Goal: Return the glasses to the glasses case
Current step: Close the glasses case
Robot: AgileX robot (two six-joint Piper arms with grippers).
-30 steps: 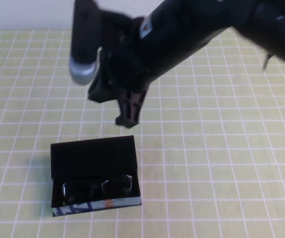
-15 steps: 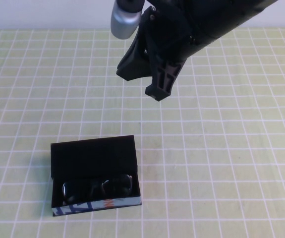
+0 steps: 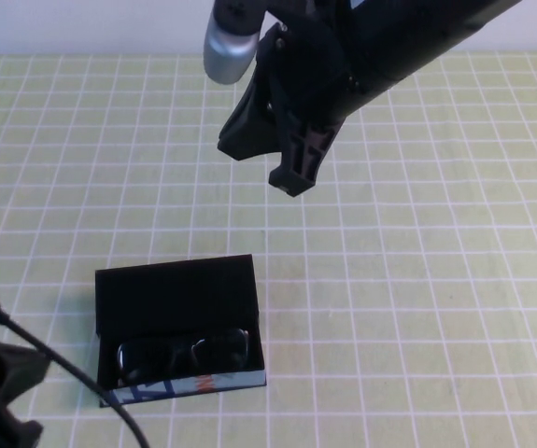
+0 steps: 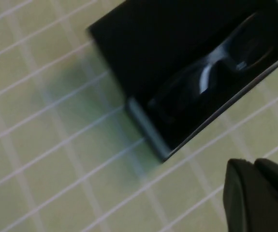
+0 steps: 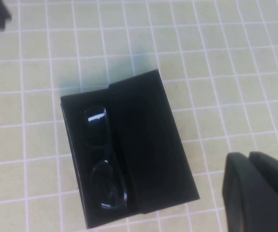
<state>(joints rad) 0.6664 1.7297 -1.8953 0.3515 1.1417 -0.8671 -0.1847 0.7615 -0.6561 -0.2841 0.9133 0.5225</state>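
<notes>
The glasses case (image 3: 175, 297) lies open at the front left of the table, its blue-grey front edge with the orange mark facing me. The black glasses (image 3: 186, 353) lie folded inside it. They also show in the left wrist view (image 4: 210, 77) and in the right wrist view (image 5: 105, 159). My right gripper (image 3: 291, 183) hangs shut and empty above the table, behind and to the right of the case. My left gripper (image 4: 256, 165) is shut and empty, just left of the case's front left corner (image 4: 151, 140). The left arm (image 3: 2, 392) shows at the front left corner.
The table is covered with a yellow-green cloth with a white grid (image 3: 436, 299). A black cable (image 3: 72, 378) runs from the left arm across the case's front left corner.
My right gripper rose and moved back and to the right, away from the case, then held nearly still. My left arm has come into view at the front left corner.
</notes>
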